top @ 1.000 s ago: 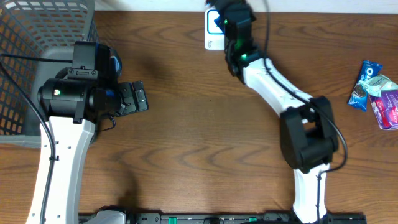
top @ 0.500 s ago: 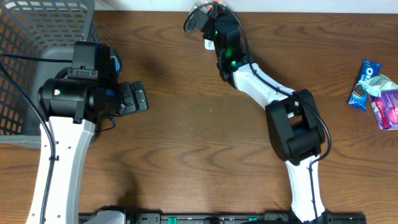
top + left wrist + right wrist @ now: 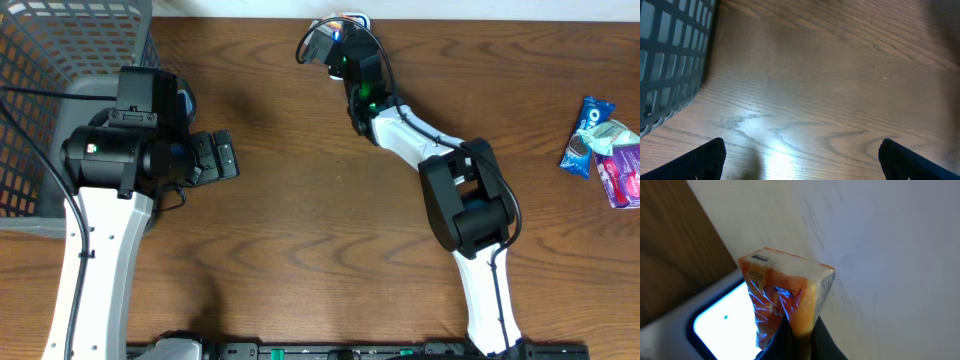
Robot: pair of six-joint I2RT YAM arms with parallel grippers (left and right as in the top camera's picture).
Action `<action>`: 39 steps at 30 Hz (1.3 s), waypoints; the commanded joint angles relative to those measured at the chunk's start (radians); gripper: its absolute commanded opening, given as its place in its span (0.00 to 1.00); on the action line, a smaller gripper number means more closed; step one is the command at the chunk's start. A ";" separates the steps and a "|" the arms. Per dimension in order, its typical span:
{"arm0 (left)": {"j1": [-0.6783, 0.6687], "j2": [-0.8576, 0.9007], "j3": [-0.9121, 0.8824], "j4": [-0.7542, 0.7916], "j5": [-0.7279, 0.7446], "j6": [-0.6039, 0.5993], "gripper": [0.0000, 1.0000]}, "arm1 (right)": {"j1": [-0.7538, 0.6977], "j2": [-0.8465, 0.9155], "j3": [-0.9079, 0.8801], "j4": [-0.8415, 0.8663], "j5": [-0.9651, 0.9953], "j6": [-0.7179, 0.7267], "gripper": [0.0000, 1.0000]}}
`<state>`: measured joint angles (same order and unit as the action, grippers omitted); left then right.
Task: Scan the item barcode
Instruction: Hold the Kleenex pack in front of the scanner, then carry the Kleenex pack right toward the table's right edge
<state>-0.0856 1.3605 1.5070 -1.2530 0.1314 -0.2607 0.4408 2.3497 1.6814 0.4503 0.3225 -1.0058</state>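
The item is an orange snack packet in clear wrap, and my right gripper is shut on its lower edge. From overhead the packet hangs at the table's far edge, with the right gripper just in front of it. In the right wrist view the scanner's lit white screen lies right beneath the packet; overhead it is almost wholly hidden by the arm. No barcode shows on the faces I can see. My left gripper hovers open over bare wood, nothing between its fingers.
A grey wire basket fills the far left corner, its wall close beside the left gripper. Several snack packets lie at the right edge. A white wall rises behind the table's far edge.
The right arm has swung left along the far edge with the packet, now covering the scanner that showed before. The left arm has not moved.
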 commanded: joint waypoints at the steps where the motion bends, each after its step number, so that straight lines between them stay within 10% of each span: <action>1: 0.002 -0.002 0.020 -0.003 -0.006 0.013 0.98 | -0.026 0.003 0.011 -0.002 0.076 0.071 0.01; 11: 0.002 -0.002 0.020 -0.003 -0.006 0.013 0.98 | -0.129 -0.054 0.011 -0.063 0.311 0.389 0.01; 27: 0.002 -0.002 0.020 -0.003 -0.006 0.013 0.98 | -0.533 -0.330 0.011 -0.823 0.379 0.944 0.01; 39: 0.002 -0.002 0.020 -0.003 -0.006 0.013 0.98 | -0.755 -0.319 0.011 -1.057 0.390 1.143 0.07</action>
<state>-0.0856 1.3605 1.5070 -1.2530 0.1314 -0.2607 -0.2897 2.0224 1.6894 -0.5972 0.7013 0.0601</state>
